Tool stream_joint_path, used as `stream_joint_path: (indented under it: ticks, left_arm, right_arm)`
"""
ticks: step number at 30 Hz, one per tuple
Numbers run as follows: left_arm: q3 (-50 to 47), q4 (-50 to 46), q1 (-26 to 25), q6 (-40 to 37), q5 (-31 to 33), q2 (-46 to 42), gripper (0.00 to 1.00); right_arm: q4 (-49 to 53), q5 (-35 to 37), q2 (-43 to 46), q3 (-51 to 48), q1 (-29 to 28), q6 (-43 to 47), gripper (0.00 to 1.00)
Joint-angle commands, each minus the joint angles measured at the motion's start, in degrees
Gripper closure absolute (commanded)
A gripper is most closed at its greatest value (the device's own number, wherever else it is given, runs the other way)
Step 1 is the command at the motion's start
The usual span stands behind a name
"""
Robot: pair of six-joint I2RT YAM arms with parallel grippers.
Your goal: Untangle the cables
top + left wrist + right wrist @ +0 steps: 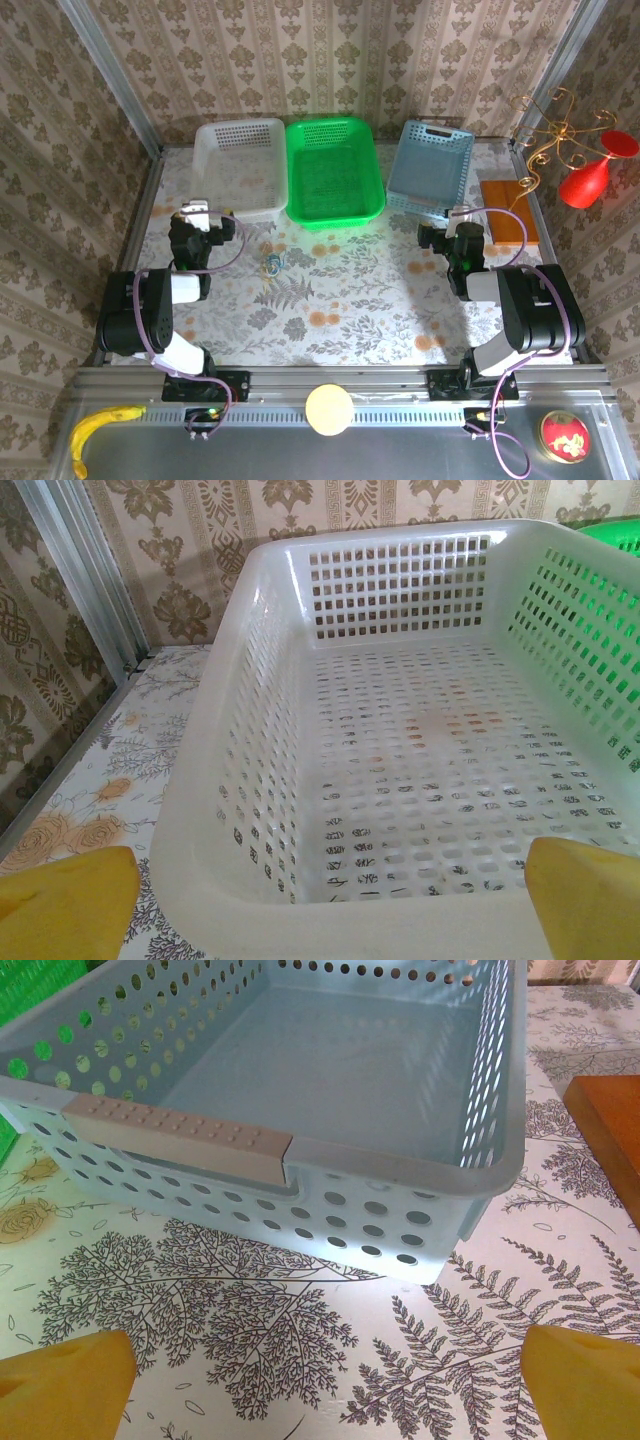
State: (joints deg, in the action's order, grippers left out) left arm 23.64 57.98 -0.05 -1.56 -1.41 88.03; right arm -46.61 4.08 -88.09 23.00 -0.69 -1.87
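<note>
Cables [272, 263] knotted, hands clear
Small tangle on desk [380, 300], near side of green basket [335, 170], off its left corner. Left hand [322, 902] and right hand [325, 1380] flank that basket, both wide open, holding nothing.

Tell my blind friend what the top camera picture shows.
A small tangle of cables lies on the flowery table between the left arm and right arm. The left gripper and right gripper are open. A white basket, green basket and blue basket sit farther back.
</note>
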Motion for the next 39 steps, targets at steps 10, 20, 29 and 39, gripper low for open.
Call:
stream_joint_path:
  ticks: [10, 20, 29, 39]
  left_arm:
    - [-1.7, -18.9, 0.4, 2.0, 6.0, -17.1, 0.0]
    - [7.6, -47.9, -0.5, 14.2, 10.8, -32.7, 0.0]
    - [9.2, -62.2, -6.9, 26.2, 1.4, -38.7, 0.0]
    - [7.4, -59.5, -17.1, 28.3, 2.2, -36.7, 0.0]
  right_arm:
    - [23.6, -0.1, 16.8, 5.2, -1.2, -4.5, 0.0]
    - [36.3, -8.2, 36.0, 4.0, -2.0, -15.3, 0.0]
    - [35.0, -24.7, 35.4, 5.5, -4.9, -38.2, 0.0]
    - [50.4, -8.9, 19.1, 22.6, -19.0, -30.7, 0.0]
